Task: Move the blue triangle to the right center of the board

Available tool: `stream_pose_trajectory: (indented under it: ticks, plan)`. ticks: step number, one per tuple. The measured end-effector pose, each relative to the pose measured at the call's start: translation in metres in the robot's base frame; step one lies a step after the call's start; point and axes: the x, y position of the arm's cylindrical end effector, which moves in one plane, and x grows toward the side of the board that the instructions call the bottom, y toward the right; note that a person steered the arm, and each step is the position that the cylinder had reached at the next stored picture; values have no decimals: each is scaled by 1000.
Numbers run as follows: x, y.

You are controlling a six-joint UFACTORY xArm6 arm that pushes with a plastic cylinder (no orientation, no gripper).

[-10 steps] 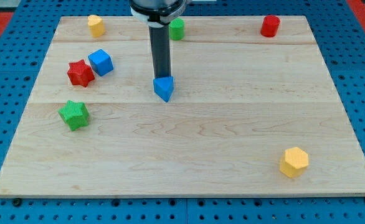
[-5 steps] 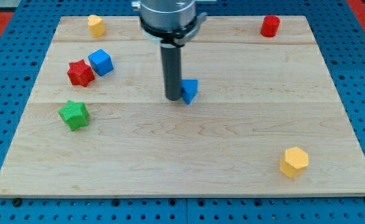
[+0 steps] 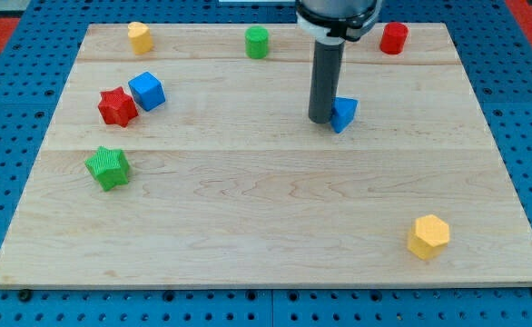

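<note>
The blue triangle [image 3: 344, 113] lies on the wooden board [image 3: 275, 209], right of the middle and a little above mid-height. My tip [image 3: 320, 120] stands on the board touching the triangle's left side. The dark rod rises straight up from it toward the view's top.
A blue cube [image 3: 146, 91] and a red star [image 3: 117, 106] sit at the left, a green star [image 3: 108, 167] below them. A yellow block [image 3: 140, 36], a green cylinder [image 3: 258, 42] and a red block [image 3: 394, 38] line the top edge. A yellow hexagon [image 3: 428, 236] lies at bottom right.
My tip has moved to the view's right and slightly up, pushing the blue triangle with it from the board's middle toward the right. The other blocks have not moved.
</note>
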Motion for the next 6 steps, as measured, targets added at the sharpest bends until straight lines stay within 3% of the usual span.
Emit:
stream_pose_trajectory:
  ticks: [3,6]
  plan:
    - [-2,102]
    - [1,-2]
